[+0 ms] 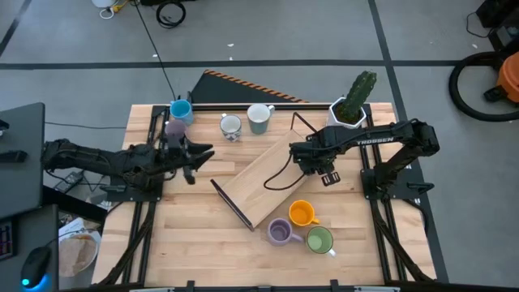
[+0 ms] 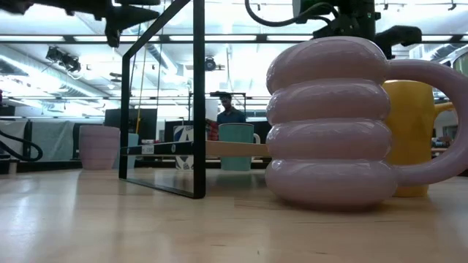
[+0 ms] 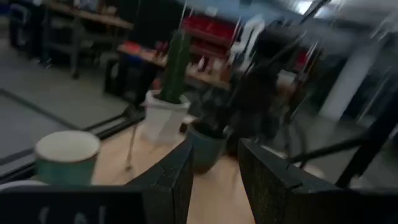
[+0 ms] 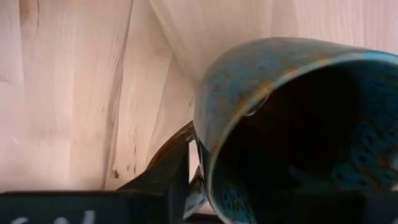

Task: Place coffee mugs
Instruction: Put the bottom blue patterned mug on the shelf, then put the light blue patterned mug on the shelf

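My right gripper hangs above the slanted wooden board and is opening around a dark, blue-brown speckled mug. In the left wrist view this mug shows below the right arm. My left gripper hovers open near the table's left side and holds nothing; its fingers are apart. On the far side stand a blue mug, a lavender mug, a white mug with a dark pattern and a pale teal mug. Near the front stand an orange mug, a purple ribbed mug and a green mug. My right gripper is letting go of the dark mug at its wall just below the rim. One finger lies on the outside of the wall; the mug hides the other. The fingers point down from above. The mug stands on the board, its mouth toward the wrist camera.
A black wire frame stands on the board's near left edge. A white faceted pot with a cactus sits at the far right. The purple ribbed mug and orange mug fill the low view. A person stands beyond the table.
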